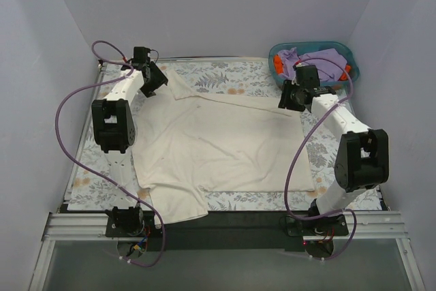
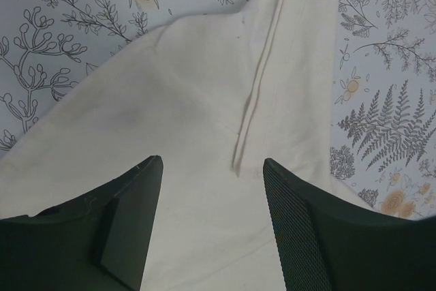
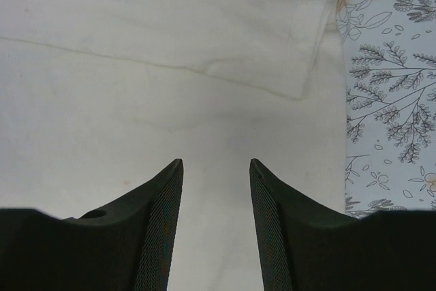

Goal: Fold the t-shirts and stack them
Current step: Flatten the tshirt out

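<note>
At the upper left, the left gripper (image 1: 151, 78) hangs over the far corner of the large cream cloth t-shirt (image 1: 218, 144), jaws apart, gripping nothing. The shirt lies spread across the middle of the floral-print table cover (image 1: 231, 76). Right of centre, the right gripper (image 1: 293, 97) hovers above the shirt's folded far edge, jaws likewise parted. At the upper right, a teal plastic basket (image 1: 349, 52) holds a lavender-purple garment (image 1: 317, 59) and an orange-red garment (image 1: 278, 66).

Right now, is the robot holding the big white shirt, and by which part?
Nothing is held. The left jaws and right jaws both stand open over the cream t-shirt, with no cloth pinched between them.
</note>
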### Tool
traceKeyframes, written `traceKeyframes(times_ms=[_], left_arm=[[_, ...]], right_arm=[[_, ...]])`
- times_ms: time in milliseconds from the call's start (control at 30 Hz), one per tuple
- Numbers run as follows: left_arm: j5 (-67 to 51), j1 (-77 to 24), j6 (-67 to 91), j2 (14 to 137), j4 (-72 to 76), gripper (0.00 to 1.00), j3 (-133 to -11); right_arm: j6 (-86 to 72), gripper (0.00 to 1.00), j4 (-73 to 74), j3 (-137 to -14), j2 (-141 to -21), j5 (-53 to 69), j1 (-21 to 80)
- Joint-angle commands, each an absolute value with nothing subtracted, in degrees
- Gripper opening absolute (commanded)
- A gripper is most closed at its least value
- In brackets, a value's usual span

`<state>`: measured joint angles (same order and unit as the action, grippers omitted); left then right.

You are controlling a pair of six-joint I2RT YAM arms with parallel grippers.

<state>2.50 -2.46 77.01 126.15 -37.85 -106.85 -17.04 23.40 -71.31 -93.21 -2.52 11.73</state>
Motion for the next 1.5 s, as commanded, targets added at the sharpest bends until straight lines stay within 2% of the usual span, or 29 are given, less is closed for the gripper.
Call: traceKeyframes(times_ms=[0, 433, 700, 1100, 1267, 1467], left_arm=[[1.3, -2.2, 78.0, 127.7, -37.8, 0.57, -109.2], [2.6, -0.2, 77.4, 122.4, -36.4, 0.57, -94.0], [3.5, 1.8, 77.0, 115.1, -34.3, 0.57, -78.0], [5.5, 4.6, 76.6, 98.2, -36.9, 0.57, -58.0], [3.9, 5.0, 77.3, 92.4, -38.3, 0.58, -59.0], [3.0, 5.5, 78.6, 97.7, -37.4, 0.62, -70.2]], right_arm=[[-18.1, 0.43, 19.4, -71.5, -94.4, -0.4, 9.3], [-19.4, 0.43, 18.6, -65.8, -100.3, 2.6, 8.4], [-20.0, 0.46, 21.6, -61.4, -103.6, 3.0, 8.3], [-21.6, 0.48, 32.3, -48.8, -95.6, 4.6, 8.3], [-19.0, 0.48, 34.1, -53.2, -91.0, 5.1, 8.3], [-17.7, 0.47, 33.2, -64.0, -91.8, 5.5, 8.3]])
